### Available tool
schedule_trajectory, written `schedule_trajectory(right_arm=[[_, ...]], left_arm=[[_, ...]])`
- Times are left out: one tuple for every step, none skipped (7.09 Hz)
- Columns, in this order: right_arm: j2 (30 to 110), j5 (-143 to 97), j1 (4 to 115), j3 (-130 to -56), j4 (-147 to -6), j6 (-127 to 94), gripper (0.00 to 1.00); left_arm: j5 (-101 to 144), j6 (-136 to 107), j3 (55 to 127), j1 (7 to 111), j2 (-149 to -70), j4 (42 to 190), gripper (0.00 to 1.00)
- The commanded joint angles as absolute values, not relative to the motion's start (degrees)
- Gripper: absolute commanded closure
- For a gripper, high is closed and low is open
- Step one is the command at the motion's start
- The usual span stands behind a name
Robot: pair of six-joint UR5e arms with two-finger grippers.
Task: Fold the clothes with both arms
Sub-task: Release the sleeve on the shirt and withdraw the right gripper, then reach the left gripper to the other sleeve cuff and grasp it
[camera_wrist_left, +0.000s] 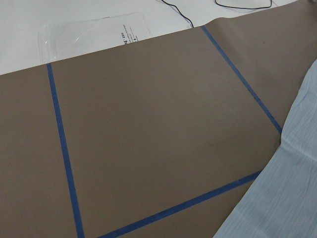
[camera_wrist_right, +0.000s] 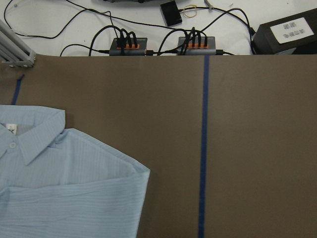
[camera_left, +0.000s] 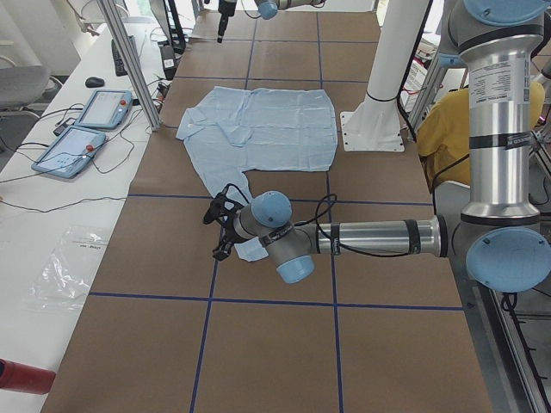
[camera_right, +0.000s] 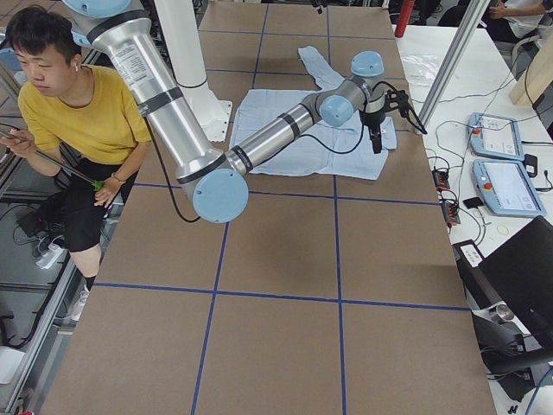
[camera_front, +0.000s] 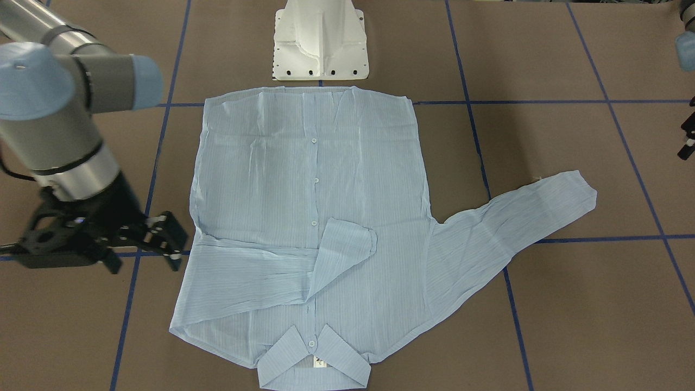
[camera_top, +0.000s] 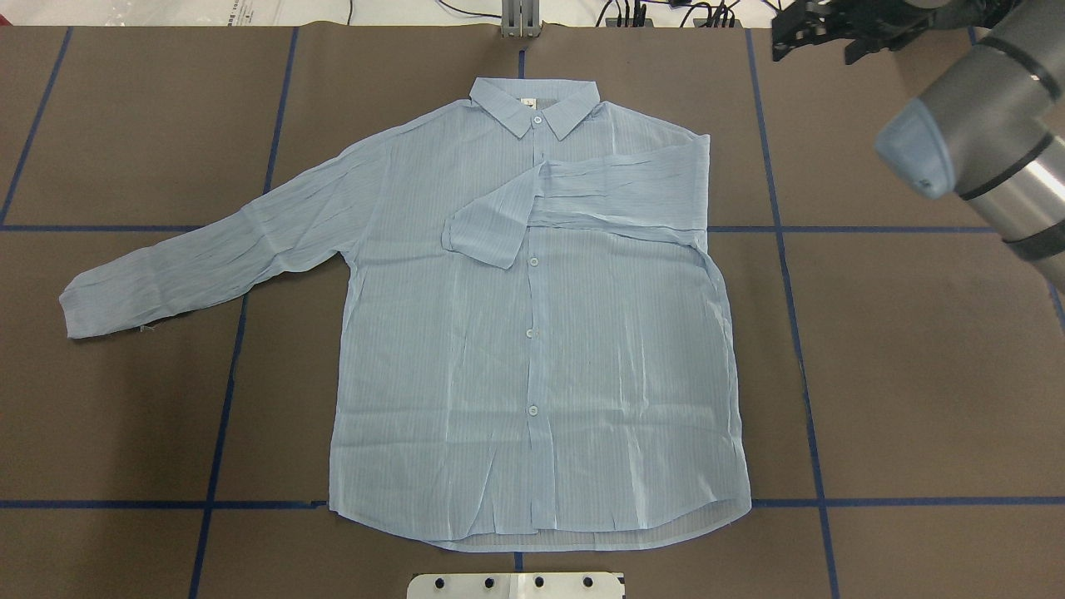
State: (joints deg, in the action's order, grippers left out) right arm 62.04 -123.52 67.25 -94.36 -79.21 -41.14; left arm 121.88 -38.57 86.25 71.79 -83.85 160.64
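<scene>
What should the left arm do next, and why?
Likely lower the left gripper onto the cuff of the outstretched sleeve and grip it: the other sleeve already lies folded across the shirt, and this gripper hangs near that cuff.

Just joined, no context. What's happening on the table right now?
A light blue shirt lies flat, buttons up, on the brown table. The sleeve on the robot's right is folded across the chest; the other sleeve lies stretched out. The right gripper is open and empty beside the folded shoulder. The left gripper is near the outstretched cuff; it is open and empty too.
</scene>
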Motion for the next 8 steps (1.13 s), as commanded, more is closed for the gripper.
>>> schedule_trajectory(right_arm=[[70.5,-129.6,74.3,-97.5,-78.8,-32.4,0.00],[71.8,-129.6,74.4,-99.0,-78.8,-32.5,0.00],[71.9,-129.6,74.4,-99.1,-78.7,-32.5,0.00],[71.9,-129.5,74.4,-99.1,-78.7,-32.5,0.00],[72.0,-129.5,74.4,-99.2,-78.7,-32.5,0.00],[72.0,-129.5,74.4,-99.2,-78.7,-32.5,0.00],[72.0,-129.5,74.4,-99.3,-78.7,-32.7,0.00],[72.1,-129.4,74.4,-99.5,-78.7,-32.9,0.00]], left_arm=[[110.6,-56.2,81.7,61.5,-83.8,167.8,0.25],[108.2,-61.5,80.5,57.8,-83.9,168.9,0.33],[106.1,-65.4,80.4,53.6,-83.9,170.1,0.33],[106.0,-68.3,80.6,50.4,-83.9,171.4,0.33],[105.9,-68.5,80.9,48.4,-83.9,171.5,0.32],[105.8,-68.3,81.2,46.9,-83.0,171.5,0.32],[105.9,-67.9,83.4,46.2,-80.4,171.5,0.32],[105.9,-66.5,84.8,46.2,-78.5,171.4,0.32]])
